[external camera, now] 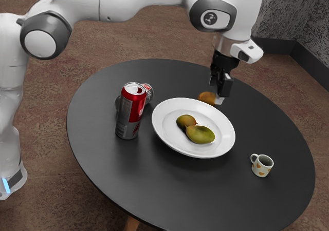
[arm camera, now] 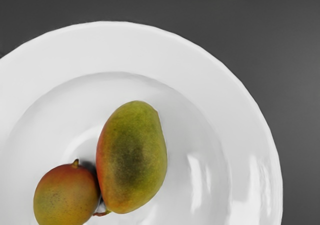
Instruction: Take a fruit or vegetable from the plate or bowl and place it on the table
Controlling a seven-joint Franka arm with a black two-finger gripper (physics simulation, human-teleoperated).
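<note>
The larger mango point(arm camera: 131, 157) lies below our fingers point(external camera: 221, 96); whether they're clenched or released, we can't tell.

Soft, even light with pale glare streaks on the white plate point(arm camera: 255, 115).

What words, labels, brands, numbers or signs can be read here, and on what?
None legible.
Front can: marks on the side, too blurred to read.
Rear can: pale marks on red, too small to read.
Arm: dark round logo near the wrist, too small to make out.
Mug: orange shapes, no text that I can see.
</note>
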